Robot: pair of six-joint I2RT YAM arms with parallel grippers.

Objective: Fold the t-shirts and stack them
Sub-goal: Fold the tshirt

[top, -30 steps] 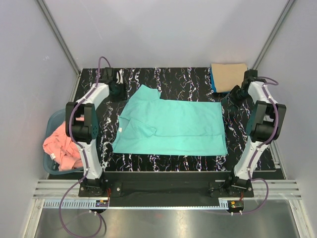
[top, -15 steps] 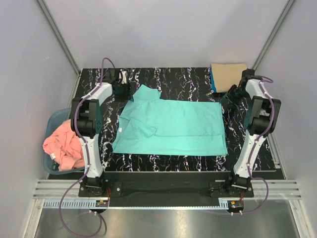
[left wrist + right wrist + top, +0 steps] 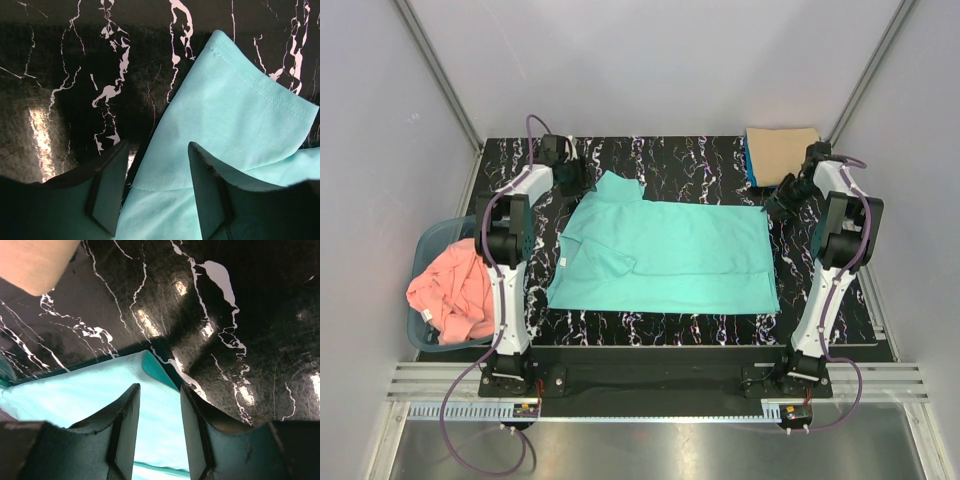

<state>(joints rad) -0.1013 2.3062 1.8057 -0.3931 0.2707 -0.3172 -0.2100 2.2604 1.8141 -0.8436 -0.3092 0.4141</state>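
The black marbled table point(image 3: 700, 160) carried most of the scene, and the turquoise-green t-shirt point(image 3: 690, 250) lay spread flat across its middle, collar end toward the left arm and hem toward the right. One side looked already turned in, though the far-left sleeve point(image 3: 240, 115) stuck out past the body. Off the table's left edge sat the blue-grey basket point(image 3: 428, 240), with the salmon pink t-shirt point(image 3: 445, 295) heaped in it unfolded. At the far right corner the tan-beige t-shirt point(image 3: 782, 150) lay folded on top of the blue t-shirt point(image 3: 749, 160), of which only an edge showed.

The left gripper point(image 3: 159, 146) stood over the sleeve with its jaws parted to a middling width, straddling the cloth and pinching nothing. The right gripper point(image 3: 160, 387) was set less wide above the far hem corner point(image 3: 150, 360), again with no cloth caught.

The risk from here, as I judged it, lay in uneven pickup. The hem corner looked doubled, so the right jaws might close on the top layer alone and peel the fold open. The left jaws sat near the sleeve's edge, where a shallow bite could slip free mid-lift. If one side gripped and the other missed, the shirt would skew and wrinkle
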